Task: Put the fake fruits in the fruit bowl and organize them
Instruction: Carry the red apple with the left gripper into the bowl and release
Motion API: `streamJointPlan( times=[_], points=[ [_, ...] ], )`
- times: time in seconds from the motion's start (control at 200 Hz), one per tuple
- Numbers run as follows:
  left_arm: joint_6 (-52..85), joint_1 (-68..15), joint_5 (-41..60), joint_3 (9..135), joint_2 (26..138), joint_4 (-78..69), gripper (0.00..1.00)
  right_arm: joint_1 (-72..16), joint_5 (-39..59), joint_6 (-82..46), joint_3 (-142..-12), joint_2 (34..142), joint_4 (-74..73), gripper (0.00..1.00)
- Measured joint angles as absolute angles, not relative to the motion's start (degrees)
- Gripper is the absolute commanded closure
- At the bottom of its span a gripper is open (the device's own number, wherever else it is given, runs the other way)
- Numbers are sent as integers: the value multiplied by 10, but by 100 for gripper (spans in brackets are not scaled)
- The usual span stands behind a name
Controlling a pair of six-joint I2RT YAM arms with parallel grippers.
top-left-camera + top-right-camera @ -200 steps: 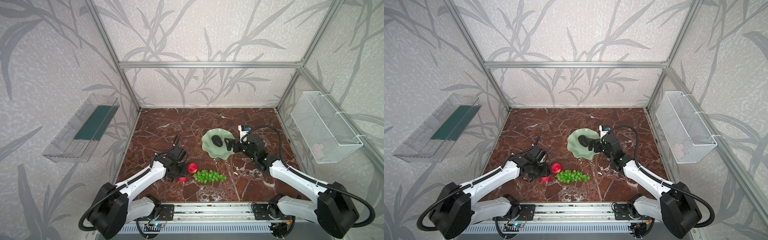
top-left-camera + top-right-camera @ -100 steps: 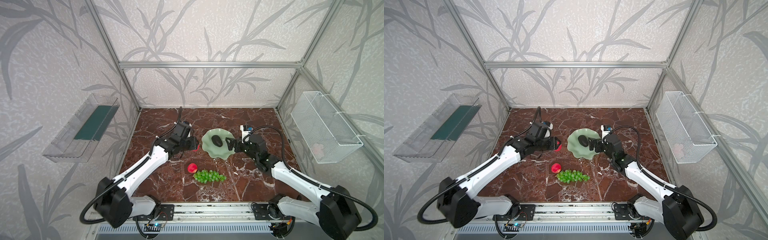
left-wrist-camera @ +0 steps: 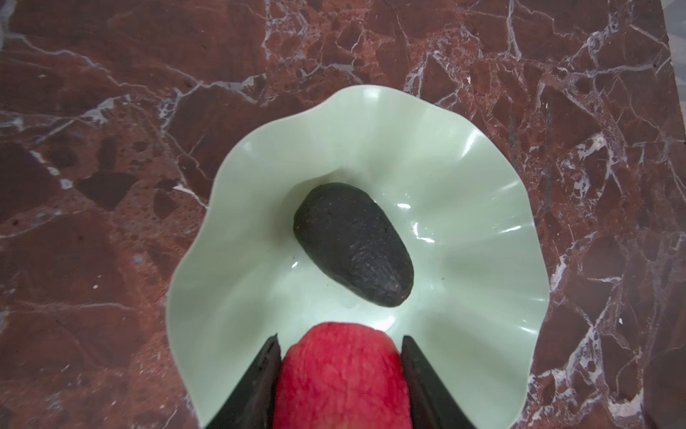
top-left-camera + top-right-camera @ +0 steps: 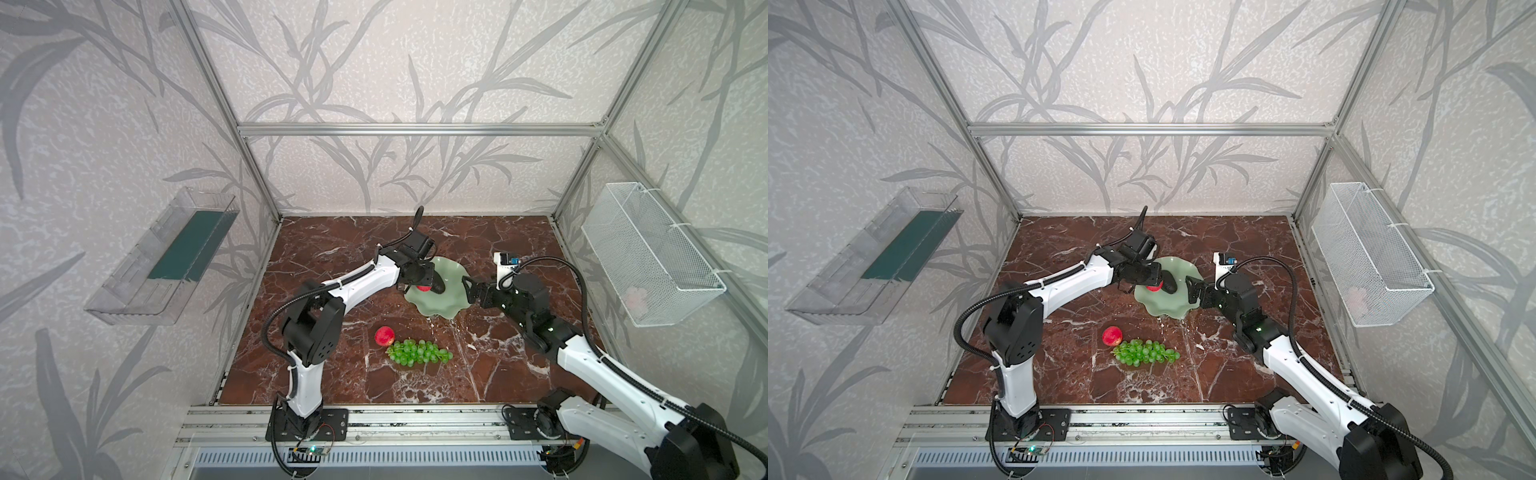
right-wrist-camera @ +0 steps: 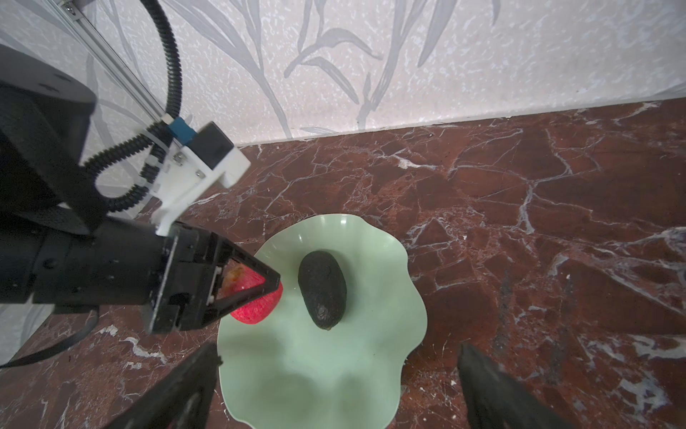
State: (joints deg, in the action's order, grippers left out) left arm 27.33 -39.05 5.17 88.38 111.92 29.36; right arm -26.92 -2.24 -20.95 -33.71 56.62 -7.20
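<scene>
Two red apples show in both top views. The held apple point(image 4: 424, 288) is pinched in the left gripper point(image 4: 420, 283) over the left edge of the fruit bowl point(image 4: 446, 302), just beside the avocado point(image 4: 437, 283) that lies in the bowl. The loose apple point(image 4: 384, 336) rests on the marble table point(image 4: 332, 249) nearer the front, just beside one end of the grapes point(image 4: 417, 352); both are well apart from the bowl. The right gripper point(image 4: 468, 291) hangs at the bowl's right rim, jaws spread and empty.

In the left wrist view, two black fingers point(image 3: 260, 379) press on either side of the held apple above the bowl's wavy rim. The avocado lies on its side in the middle of the dish, apart from the apple.

In the right wrist view, the left gripper reaches in over the rim with the apple between its tips; whether the apple touches the dish cannot be told. The right gripper's own fingers point(image 5: 185, 386) stand wide apart, with the bowl's near rim between them
</scene>
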Motion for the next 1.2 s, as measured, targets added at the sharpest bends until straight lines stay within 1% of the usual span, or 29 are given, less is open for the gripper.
streamJointPlan(
  times=[0.255, 0.37, 0.535, 0.68, 0.765, 0.9, 0.98, 1.035, 1.075, 1.2],
  points=[
    [277, -412, 39, 907, 1167, 305, 60, -265, -23, -209, -332, 565, -65, 1],
    [282, -414, 39, 907, 1181, 315, 58, -263, -23, -207, -331, 563, -59, 1],
    [288, -416, 39, 907, 1187, 325, 47, -261, -23, -207, -328, 557, -57, 1],
    [292, -416, 40, 907, 1187, 326, 32, -260, -23, -205, -328, 557, -56, 1],
    [295, -416, 43, 907, 1186, 326, 29, -259, -23, -202, -328, 556, -52, 1],
    [296, -416, 44, 905, 1175, 325, 28, -259, -22, -199, -328, 554, -44, 0],
    [297, -416, 32, 886, 1141, 320, 27, -259, -9, -193, -329, 555, -41, 1],
    [301, -415, 11, 853, 1095, 303, 25, -259, 9, -189, -335, 561, -35, 2],
    [305, -415, -11, 822, 1047, 291, 23, -262, 22, -186, -344, 571, -29, 3],
    [297, -413, -104, 709, 864, 218, 13, -299, 40, -176, -386, 620, -12, 4]
  ],
)
